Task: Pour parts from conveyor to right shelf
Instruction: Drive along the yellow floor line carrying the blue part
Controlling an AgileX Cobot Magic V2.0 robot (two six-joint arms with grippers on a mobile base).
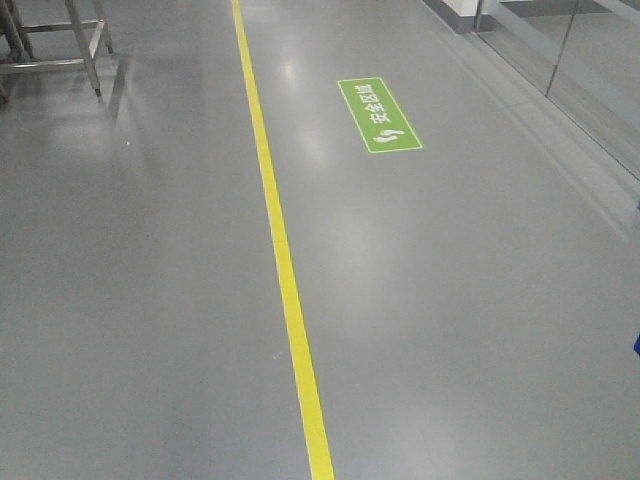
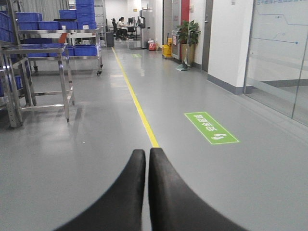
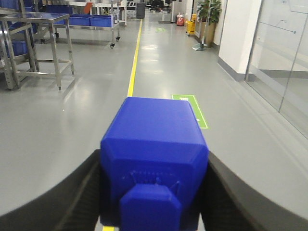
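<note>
My right gripper (image 3: 154, 166) is shut on a blue plastic bin (image 3: 154, 130). The bin fills the space between its black fingers (image 3: 84, 187), and I see only its outer wall, so its contents are hidden. A sliver of blue shows at the right edge of the front view (image 1: 636, 345). My left gripper (image 2: 147, 153) is shut and empty, held above the grey floor. I can make out no conveyor. Steel racks (image 2: 43, 53) with several blue bins stand on the left and show in the right wrist view (image 3: 38, 29) too.
A yellow floor line (image 1: 285, 270) runs down the corridor. A green floor sign (image 1: 379, 115) lies to its right. A glass wall (image 2: 279, 57) and a potted plant (image 2: 188, 33) line the right side. A steel rack leg (image 1: 85, 40) stands at far left.
</note>
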